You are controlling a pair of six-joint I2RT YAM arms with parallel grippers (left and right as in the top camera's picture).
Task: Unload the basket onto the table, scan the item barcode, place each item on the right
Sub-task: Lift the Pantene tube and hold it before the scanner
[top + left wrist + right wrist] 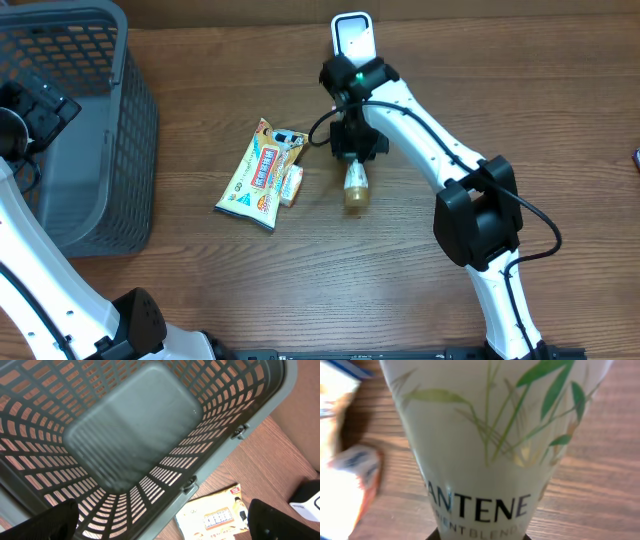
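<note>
Clamping right gripper on pale leaf-printed Pantene tube held above brown wooden desk. Holding left gripper spread apart over grey plastic mesh basket.

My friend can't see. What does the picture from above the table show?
The right gripper holds one end of a Pantene bottle above the table. Beside it lie a yellow snack packet and a small box, with a grey basket at the left and a scanner at the top.
</note>
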